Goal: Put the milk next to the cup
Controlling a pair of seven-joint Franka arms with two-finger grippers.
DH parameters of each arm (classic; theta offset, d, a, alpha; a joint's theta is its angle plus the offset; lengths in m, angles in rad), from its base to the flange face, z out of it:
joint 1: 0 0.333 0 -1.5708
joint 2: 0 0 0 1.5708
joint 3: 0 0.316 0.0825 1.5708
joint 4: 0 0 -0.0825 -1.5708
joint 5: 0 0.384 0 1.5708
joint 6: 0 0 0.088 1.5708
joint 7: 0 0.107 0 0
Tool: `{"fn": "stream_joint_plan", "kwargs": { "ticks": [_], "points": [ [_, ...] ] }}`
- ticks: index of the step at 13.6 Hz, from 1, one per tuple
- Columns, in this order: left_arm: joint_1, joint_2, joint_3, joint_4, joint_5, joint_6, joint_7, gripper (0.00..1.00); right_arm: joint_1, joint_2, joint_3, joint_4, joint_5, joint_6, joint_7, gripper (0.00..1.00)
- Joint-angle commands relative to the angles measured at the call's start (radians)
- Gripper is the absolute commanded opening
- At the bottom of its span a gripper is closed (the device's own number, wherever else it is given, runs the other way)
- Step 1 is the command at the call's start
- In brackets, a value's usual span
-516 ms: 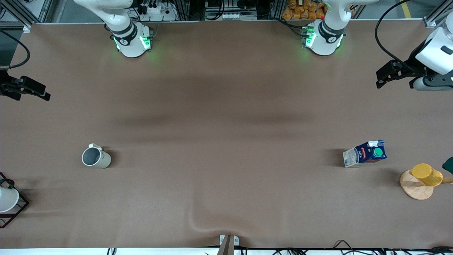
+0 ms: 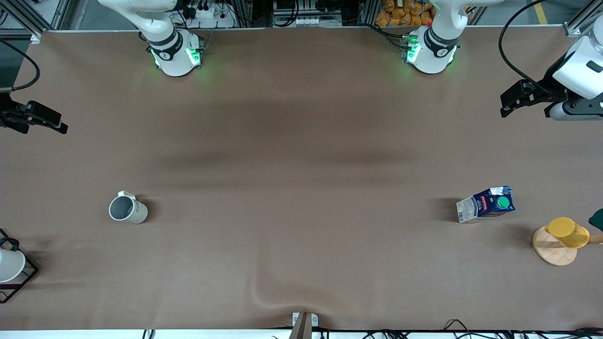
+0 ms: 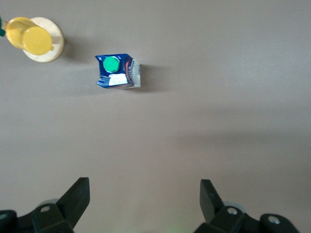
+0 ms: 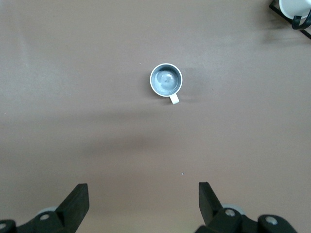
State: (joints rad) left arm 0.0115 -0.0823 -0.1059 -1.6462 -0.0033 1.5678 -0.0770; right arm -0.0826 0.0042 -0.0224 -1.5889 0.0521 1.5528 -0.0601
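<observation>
Brown worktop (image 2: 301, 188), two things to care about. The milk (image 2: 485, 205) stood toward the left arm's end, near a yellow cup (image 2: 569, 231) on a wooden disc (image 2: 553, 249). The cup (image 2: 127, 209) sat well apart from it, toward the right arm's end. Left hand (image 2: 511, 102) and right hand (image 2: 49, 123) both hung over the worktop, fingers spread wide, holding nothing.

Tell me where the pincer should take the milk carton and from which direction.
Grip the milk carton across its flat whitish side walls, below the gable, coming straight down from above. It stands upright and apart from the yellow cup; the sloped top and green cap offer poor purchase. The open left pincer is the closer one.
</observation>
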Motion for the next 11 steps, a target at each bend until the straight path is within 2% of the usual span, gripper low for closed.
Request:
{"fn": "stream_joint_plan", "kwargs": {
  "ticks": [1, 6, 11],
  "points": [
    [0.008, 0.003, 0.006, 0.011, -0.026, -0.006, 0.006, 1.0, -0.002, -0.015, 0.002, -0.005, 0.009, -0.004, 0.0, 1.0],
    [0.016, 0.003, 0.006, 0.006, -0.021, -0.008, 0.003, 1.0, -0.002, -0.007, 0.004, -0.002, 0.011, 0.015, 0.0, 1.0],
    [0.021, 0.004, 0.006, 0.008, 0.003, -0.009, -0.003, 1.0, -0.005, 0.063, 0.001, -0.002, 0.008, 0.229, -0.001, 1.0]
  ]
}}
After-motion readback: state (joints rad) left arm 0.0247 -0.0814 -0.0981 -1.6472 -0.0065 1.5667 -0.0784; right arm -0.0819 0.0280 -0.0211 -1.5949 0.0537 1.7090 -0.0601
